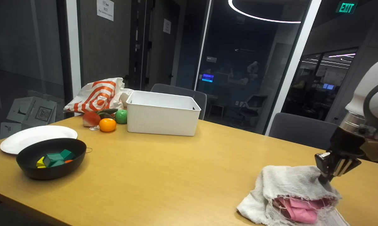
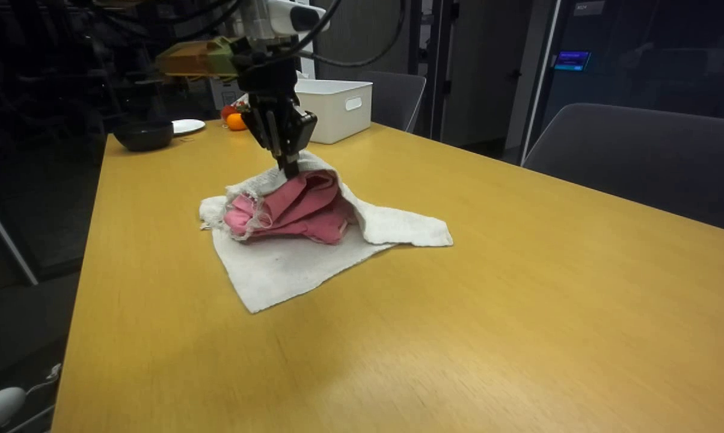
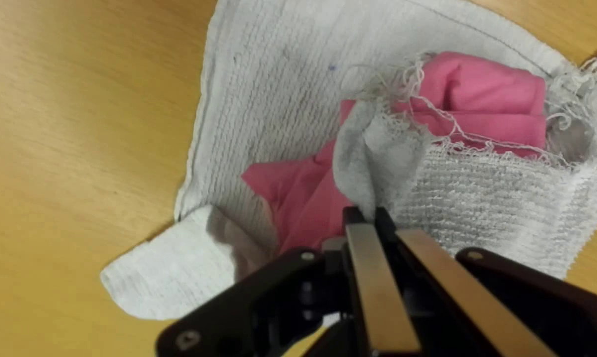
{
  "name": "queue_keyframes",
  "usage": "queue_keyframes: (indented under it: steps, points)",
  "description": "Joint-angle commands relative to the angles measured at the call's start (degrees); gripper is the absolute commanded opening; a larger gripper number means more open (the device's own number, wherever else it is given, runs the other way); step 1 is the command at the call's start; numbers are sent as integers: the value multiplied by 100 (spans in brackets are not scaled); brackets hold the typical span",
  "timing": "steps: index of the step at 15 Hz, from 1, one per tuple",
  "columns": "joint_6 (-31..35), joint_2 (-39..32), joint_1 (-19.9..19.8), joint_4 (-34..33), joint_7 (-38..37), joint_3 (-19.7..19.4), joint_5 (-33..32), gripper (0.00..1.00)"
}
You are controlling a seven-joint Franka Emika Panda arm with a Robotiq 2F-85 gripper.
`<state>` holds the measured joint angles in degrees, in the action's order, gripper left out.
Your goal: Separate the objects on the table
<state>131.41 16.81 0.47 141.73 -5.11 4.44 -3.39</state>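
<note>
Towel (image 3: 392, 158) lies below the end effector (image 3: 369, 217), one fold gripped.

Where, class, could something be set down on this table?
The table is bare between the bowl, box and towel, and past the towel, away from the box. Crowded: around plate, fruit and bag, and at the towel, which the gripper pinches over pink cloth.
</note>
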Motion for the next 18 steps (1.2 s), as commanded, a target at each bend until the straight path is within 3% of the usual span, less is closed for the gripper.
queue_keyframes:
  steps: [1,9,16,18]
  points:
    - [-2,-316,156,-656,-180,250,-279,7]
    - [-11,-1397,636,-1978,-379,812,-858,9]
    - [-167,-2533,1204,-3241,-1151,854,-2635,8]
    - [-369,-2847,1371,-3655,-1385,803,-2761,5]
